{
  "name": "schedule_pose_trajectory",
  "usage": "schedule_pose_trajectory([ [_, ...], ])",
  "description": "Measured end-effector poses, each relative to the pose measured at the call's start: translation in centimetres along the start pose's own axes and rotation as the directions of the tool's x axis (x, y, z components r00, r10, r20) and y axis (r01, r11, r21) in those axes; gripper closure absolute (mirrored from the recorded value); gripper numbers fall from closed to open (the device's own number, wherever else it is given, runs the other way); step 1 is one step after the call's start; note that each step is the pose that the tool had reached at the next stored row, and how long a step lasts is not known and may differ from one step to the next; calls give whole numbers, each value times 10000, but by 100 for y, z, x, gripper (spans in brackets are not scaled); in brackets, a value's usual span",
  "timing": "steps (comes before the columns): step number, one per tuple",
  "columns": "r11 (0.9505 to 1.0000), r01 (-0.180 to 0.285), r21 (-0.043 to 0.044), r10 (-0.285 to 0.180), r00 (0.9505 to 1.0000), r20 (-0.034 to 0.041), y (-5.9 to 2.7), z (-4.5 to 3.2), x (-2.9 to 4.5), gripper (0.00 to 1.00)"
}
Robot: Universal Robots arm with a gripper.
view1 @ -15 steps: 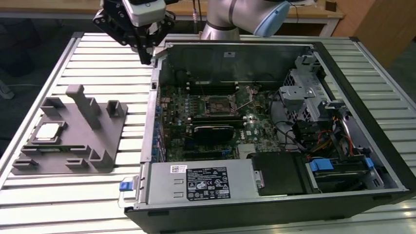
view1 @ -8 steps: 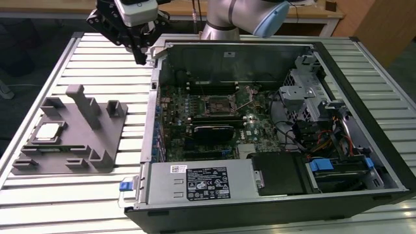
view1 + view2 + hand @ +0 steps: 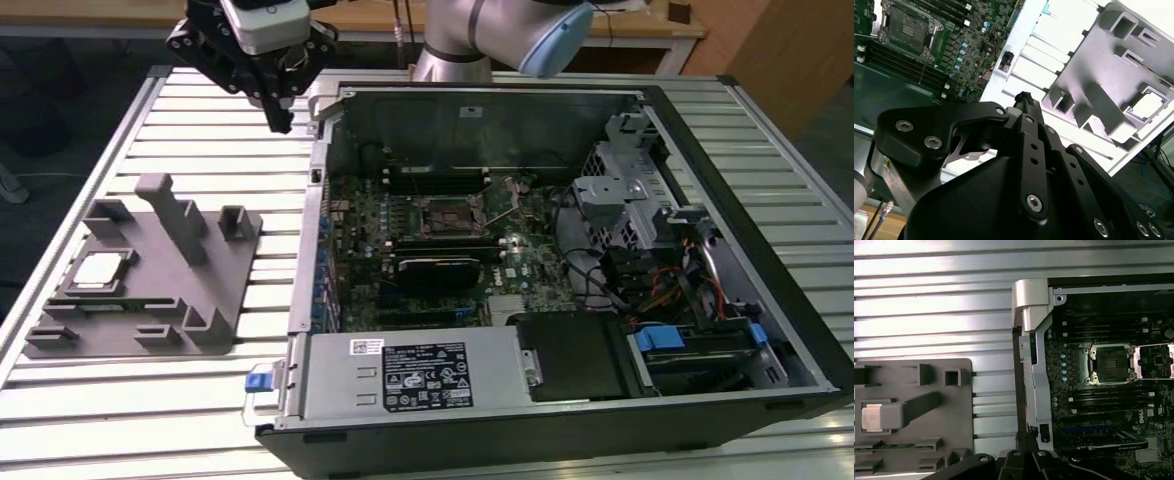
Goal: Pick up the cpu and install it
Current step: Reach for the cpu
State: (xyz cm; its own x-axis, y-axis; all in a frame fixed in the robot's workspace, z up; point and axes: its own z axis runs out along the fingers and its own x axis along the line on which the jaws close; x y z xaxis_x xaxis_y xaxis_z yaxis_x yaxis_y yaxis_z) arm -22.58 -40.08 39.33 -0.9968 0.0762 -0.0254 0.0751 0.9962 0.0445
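The cpu (image 3: 100, 271), a small square chip with a shiny silver top, lies in a recess of the grey holder block (image 3: 200, 300) on the exterior view's left. Both wrist views also catch the cpu (image 3: 1146, 105) (image 3: 872, 417) in that block. My gripper (image 3: 279, 120) hangs shut with nothing in it, above the slatted table between the block and the back corner of the open computer case, well apart from the chip. Its black fingers (image 3: 1024, 100) come together at one tip. The motherboard socket (image 3: 454, 214) (image 3: 1111, 365) (image 3: 906, 30) stands open with its metal frame lifted.
The open computer case (image 3: 747, 180) covers the middle and right of the slatted metal table (image 3: 174, 130). The holder block has upright posts (image 3: 174, 215). Inside the case are a power supply (image 3: 414, 375), drive cages and cables. A wooden desk runs along the back.
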Motion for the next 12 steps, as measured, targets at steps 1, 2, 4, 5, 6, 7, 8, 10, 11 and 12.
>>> schedule_pose_trajectory([
  [1, 10000, 0, 0, 0, 10000, 0, -1, -1, 11, 89],
  [2, 10000, 0, 0, 0, 10000, 0, -2, -1, 23, 89],
  [4, 10000, 0, 0, 0, 10000, 1, -5, -2, 44, 89],
  [5, 10000, 0, 0, 0, 10000, 1, -6, -2, 55, 89],
  [6, 10000, 0, 0, 0, 10000, 1, -7, -2, 64, 89],
  [7, 10000, 1, 0, -1, 10000, 1, -8, -2, 75, 89],
  [8, 10000, 1, 0, -1, 10000, 2, -9, -3, 85, 89],
  [10, 10000, 0, 0, 0, 10000, 2, -11, -3, 106, 89],
  [11, 10000, 0, 0, 0, 10000, 2, -12, -4, 115, 89],
  [12, 10000, 0, 0, 0, 10000, 2, -12, -3, 123, 89],
])
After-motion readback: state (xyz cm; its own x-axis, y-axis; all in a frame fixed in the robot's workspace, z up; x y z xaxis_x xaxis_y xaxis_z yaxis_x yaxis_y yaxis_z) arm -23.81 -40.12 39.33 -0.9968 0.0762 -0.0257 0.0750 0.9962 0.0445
